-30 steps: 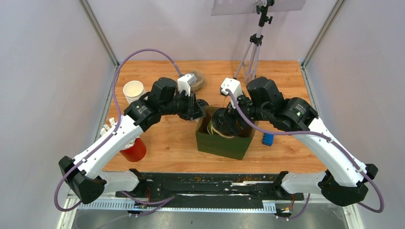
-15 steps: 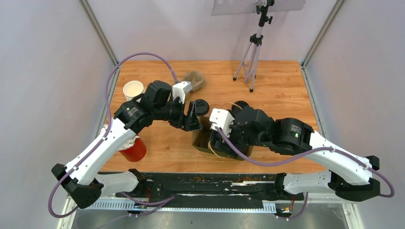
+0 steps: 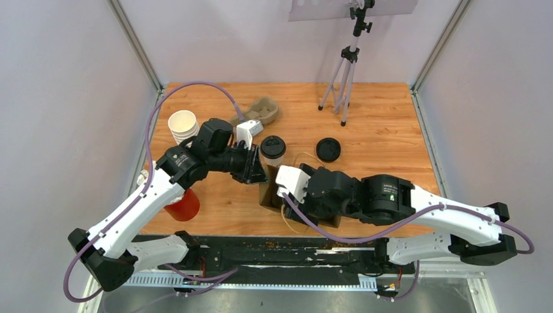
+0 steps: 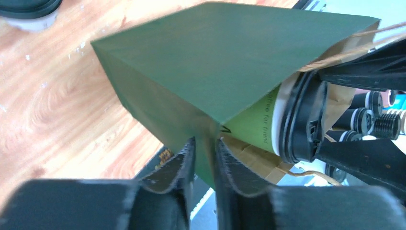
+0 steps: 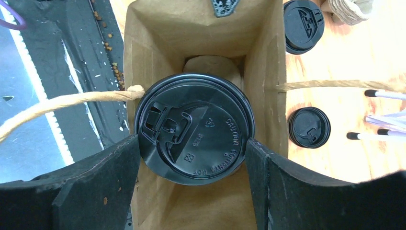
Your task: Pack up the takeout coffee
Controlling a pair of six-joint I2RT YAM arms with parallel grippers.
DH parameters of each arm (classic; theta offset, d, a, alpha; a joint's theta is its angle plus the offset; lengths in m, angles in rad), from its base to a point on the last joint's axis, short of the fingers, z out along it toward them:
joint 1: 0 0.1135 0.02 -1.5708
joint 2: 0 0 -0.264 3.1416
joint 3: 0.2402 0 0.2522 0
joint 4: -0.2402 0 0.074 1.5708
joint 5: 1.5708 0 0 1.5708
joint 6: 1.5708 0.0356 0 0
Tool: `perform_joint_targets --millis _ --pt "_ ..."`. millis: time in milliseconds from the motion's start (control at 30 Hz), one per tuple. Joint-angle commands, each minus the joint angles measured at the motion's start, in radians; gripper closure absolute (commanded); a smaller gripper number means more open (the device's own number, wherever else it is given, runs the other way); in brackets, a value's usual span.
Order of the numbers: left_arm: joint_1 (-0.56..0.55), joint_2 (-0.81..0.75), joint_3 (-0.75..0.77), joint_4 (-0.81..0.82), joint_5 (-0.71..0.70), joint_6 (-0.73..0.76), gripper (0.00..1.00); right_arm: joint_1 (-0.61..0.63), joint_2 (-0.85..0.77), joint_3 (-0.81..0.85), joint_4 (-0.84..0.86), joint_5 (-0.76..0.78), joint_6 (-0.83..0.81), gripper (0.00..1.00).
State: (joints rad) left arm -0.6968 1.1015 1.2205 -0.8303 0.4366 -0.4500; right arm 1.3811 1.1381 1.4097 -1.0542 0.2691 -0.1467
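Observation:
A dark green paper bag with a brown inside is tipped so its mouth faces my right gripper. The olive-green takeout coffee cup lies inside it, black lid outward. My right gripper reaches into the bag, one finger against each side of that lid. My left gripper is shut on the bag's green edge. In the top view the bag is mostly hidden under the right arm. The white-sided lidded cup stands on the table just behind the bag.
A loose black lid lies right of the white cup. Further off are a cardboard carrier, a stack of lidless white cups, a red cup at the near left and a tripod. The black rail runs close along the near edge.
The right arm swung left and toward the near edge, and the bag tipped and moved with it. The left gripper came nearer and stayed shut on the bag's edge, uncovering the white cup.

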Motion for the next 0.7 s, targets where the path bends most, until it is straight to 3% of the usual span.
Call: perform_joint_targets --millis 0,133,267,567,667 --pt "0.003 -0.018 -0.009 0.188 0.038 0.0 0.79 0.01 0.004 0.025 0.033 0.086 0.008 0.34" --pt "0.003 -0.027 -0.048 0.36 0.072 0.035 0.87 0.008 -0.001 -0.008 0.072 0.173 -0.049 0.34" --pt "0.003 -0.015 -0.049 0.432 0.082 0.088 0.93 0.009 -0.004 -0.007 0.097 0.202 -0.083 0.35" --pt "0.003 -0.098 -0.24 0.7 0.09 0.119 0.94 0.008 -0.057 -0.123 0.157 0.219 -0.133 0.35" --pt "0.003 -0.1 -0.266 0.7 0.096 0.105 0.94 0.006 -0.051 -0.115 0.131 0.235 -0.139 0.35"
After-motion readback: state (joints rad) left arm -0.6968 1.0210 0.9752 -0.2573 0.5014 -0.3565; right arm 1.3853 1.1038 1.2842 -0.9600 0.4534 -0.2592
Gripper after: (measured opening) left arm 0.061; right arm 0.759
